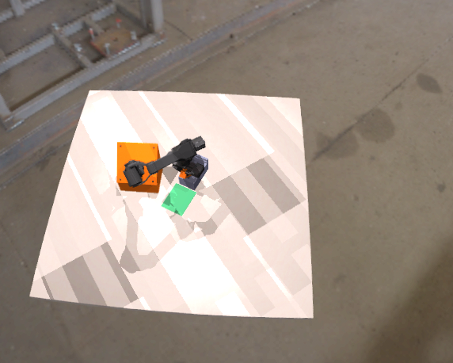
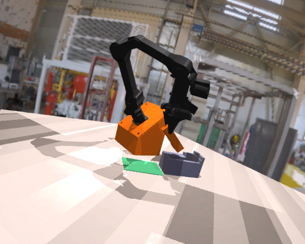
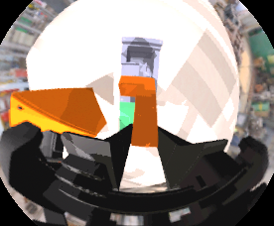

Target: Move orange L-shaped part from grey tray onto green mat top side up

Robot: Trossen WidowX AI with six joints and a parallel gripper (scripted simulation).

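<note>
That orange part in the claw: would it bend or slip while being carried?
Probably stiff: the orange part hangs straight from the claw, with no sag. It looks light. Pinched only at its top end and tilted above the tray, it might swing or slip.

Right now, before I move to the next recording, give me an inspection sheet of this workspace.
Surface: pale pinkish table top with grey stripes and shadows.
Job's things: orange L-shaped part hangs tilted in the air, clear of the grey tray, whose pocket is vacant; flat green mat lies beside the tray, nothing on it.
Clutter: nothing seen.
Hand: black parallel-jaw hand is shut on the part's upper end, above the tray.
Cables: thin black cable along the arm near its orange base block.
Surroundings: factory hall with steel frames, blurred machinery and a stained concrete floor.
</note>
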